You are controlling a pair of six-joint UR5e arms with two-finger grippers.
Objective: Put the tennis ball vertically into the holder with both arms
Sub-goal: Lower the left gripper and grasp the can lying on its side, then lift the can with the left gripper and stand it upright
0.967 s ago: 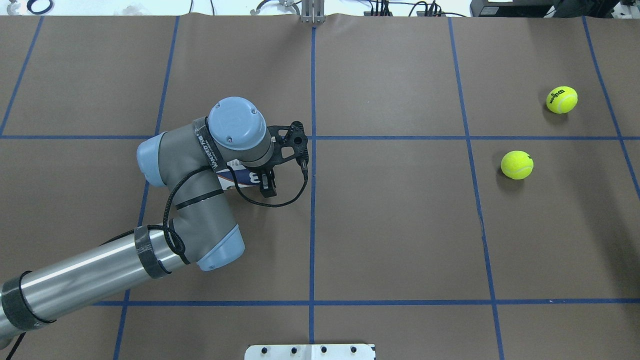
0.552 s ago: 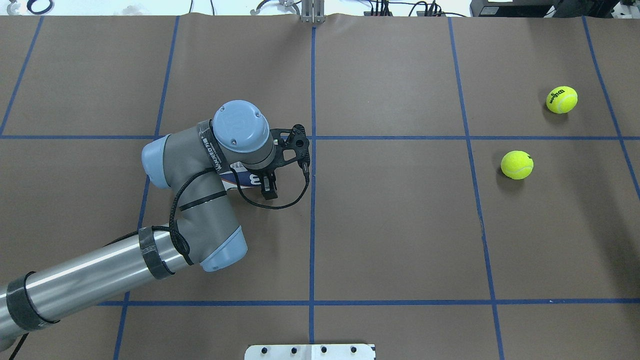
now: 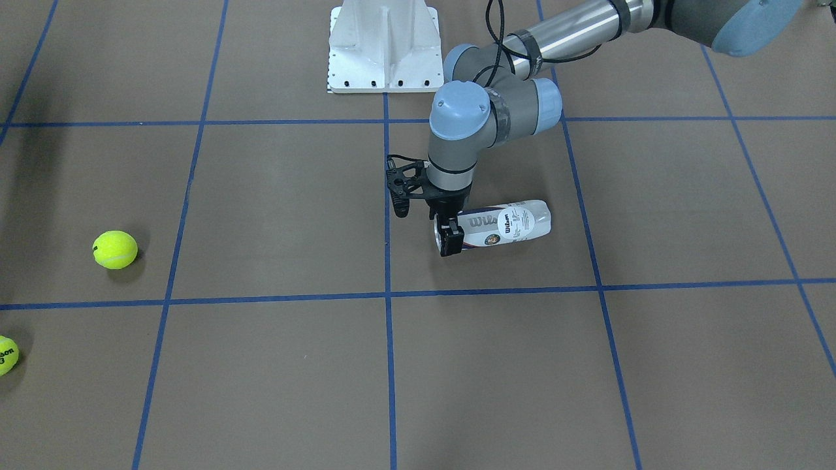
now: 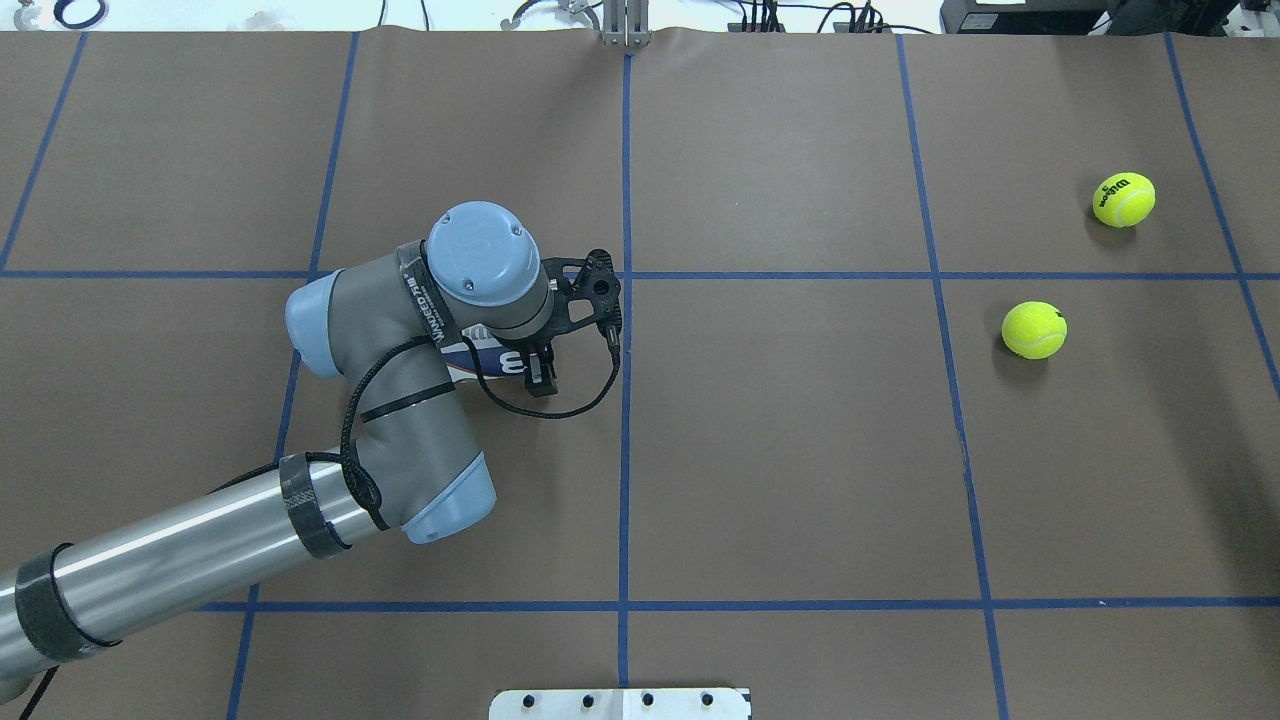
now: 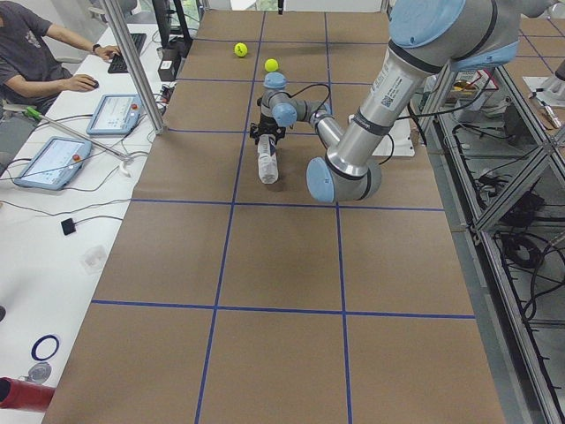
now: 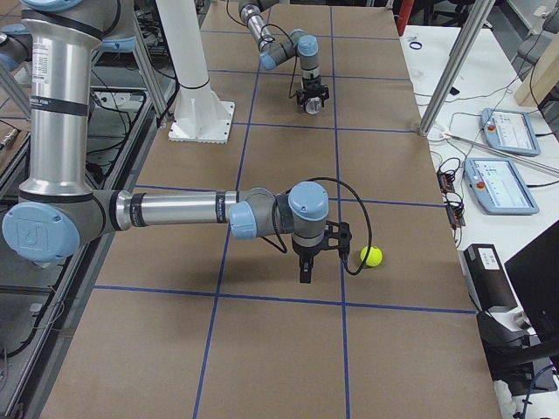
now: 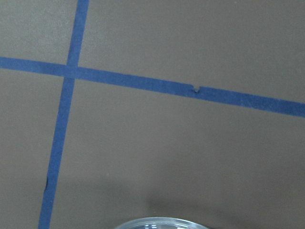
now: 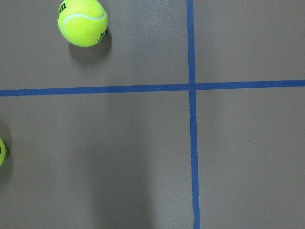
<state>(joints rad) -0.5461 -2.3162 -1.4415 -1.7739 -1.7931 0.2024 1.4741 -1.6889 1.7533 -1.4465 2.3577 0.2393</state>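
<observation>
The holder (image 3: 506, 224) lies on its side on the brown table, label up; in the overhead view only part of it (image 4: 490, 357) shows under the left wrist. My left gripper (image 3: 447, 230) points down and straddles the holder's open end. One finger (image 3: 449, 240) stands beside the holder's near side and the other is hidden. The left wrist view catches just the clear rim (image 7: 159, 222). Two tennis balls (image 4: 1034, 330) (image 4: 1124, 199) rest far to the right. My right gripper (image 6: 305, 272) hangs just beside one ball (image 6: 372, 256); whether it is open or shut I cannot tell.
The white pedestal (image 3: 383, 46) stands at the robot's edge of the table. Blue tape lines (image 4: 625, 400) grid the brown surface. A person (image 5: 26, 44) sits at a side desk with tablets (image 5: 115, 113).
The left arm has lowered slightly over the holder and nearly stopped. Neither tennis ball has moved.
</observation>
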